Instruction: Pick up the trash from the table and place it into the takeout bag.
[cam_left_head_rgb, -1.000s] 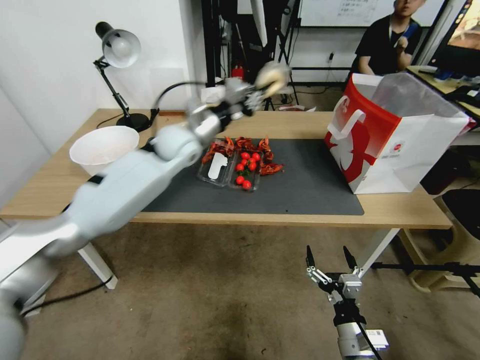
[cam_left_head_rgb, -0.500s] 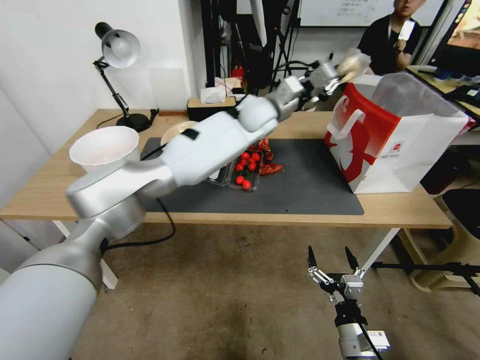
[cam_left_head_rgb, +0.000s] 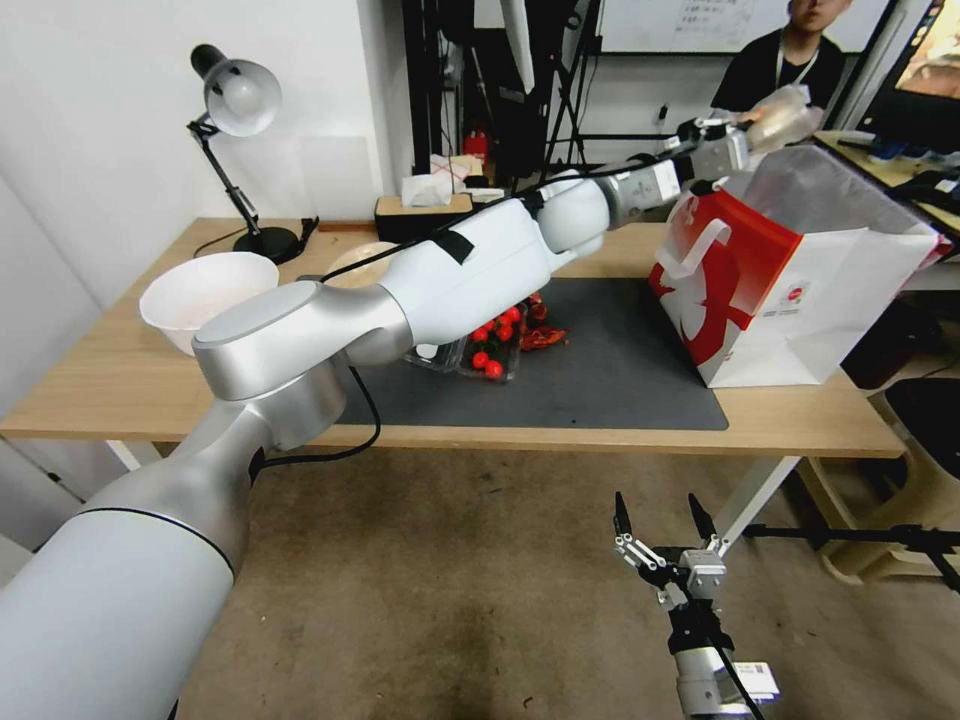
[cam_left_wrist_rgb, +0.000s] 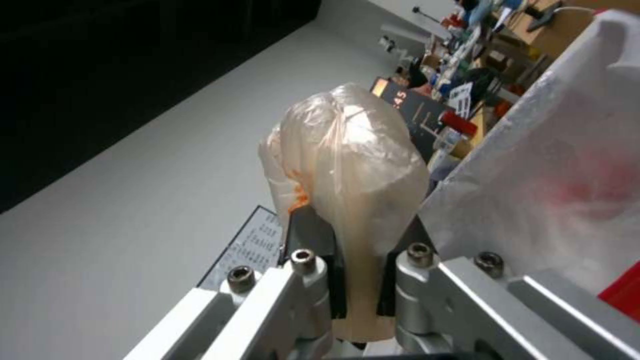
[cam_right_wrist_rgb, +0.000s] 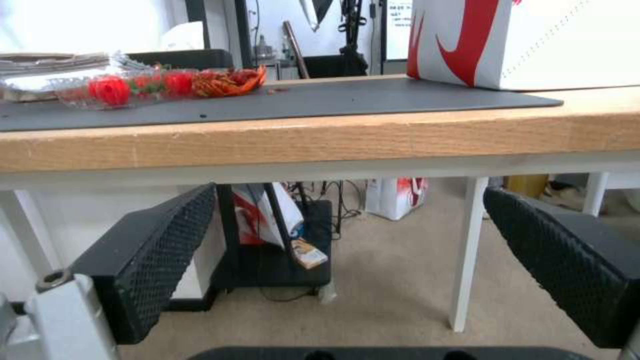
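Observation:
My left arm reaches across the table (cam_left_head_rgb: 100, 390) toward its right end. There the left gripper (cam_left_head_rgb: 750, 128) hangs over the open mouth of the red and white takeout bag (cam_left_head_rgb: 790, 290), shut on some crumpled clear plastic. In the left wrist view the crumpled plastic (cam_left_wrist_rgb: 347, 160) is pinched between the black fingers (cam_left_wrist_rgb: 312, 250), next to the takeout bag's white wall (cam_left_wrist_rgb: 547, 175). A shallow beige bowl (cam_left_head_rgb: 350, 262) peeks out behind my left arm. My right gripper (cam_left_head_rgb: 655, 515) is parked open below the table's front edge (cam_right_wrist_rgb: 333, 140).
On the dark mat (cam_left_head_rgb: 620, 380) lie a clear tray of cherry tomatoes (cam_left_head_rgb: 485, 352) and red shells (cam_left_head_rgb: 540, 337). A large white bowl (cam_left_head_rgb: 205, 295) and a desk lamp (cam_left_head_rgb: 235, 100) stand at the left end, a tissue box (cam_left_head_rgb: 425, 205) at the back.
My left arm has swung to the right with the crumpled plastic, from above the middle of the table to over the takeout bag's mouth. The right arm has stayed still.

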